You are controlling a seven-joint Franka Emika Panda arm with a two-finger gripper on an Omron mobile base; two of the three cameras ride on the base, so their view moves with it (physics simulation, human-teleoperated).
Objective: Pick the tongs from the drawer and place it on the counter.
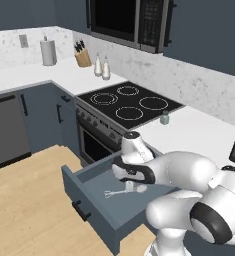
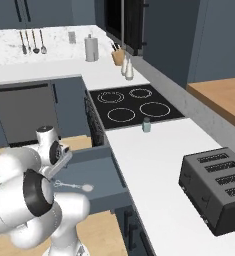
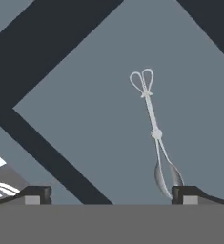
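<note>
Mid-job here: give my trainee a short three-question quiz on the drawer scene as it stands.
1. True or false: the tongs lie on the counter.
2. The drawer is: A) open B) shut.
3. Fill in: the tool stands ____, spread wide, one tip by the tongs' spoon end.

Key: 1. False, they lie flat in the drawer. 2. A. 3. open.

Thin, seemingly metal tongs [image 3: 152,126] lie in the matt drawer [image 1: 96,202].

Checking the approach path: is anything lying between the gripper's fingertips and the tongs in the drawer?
Nothing: in the hand view only bare drawer floor separates the open gripper from the tongs.
</note>
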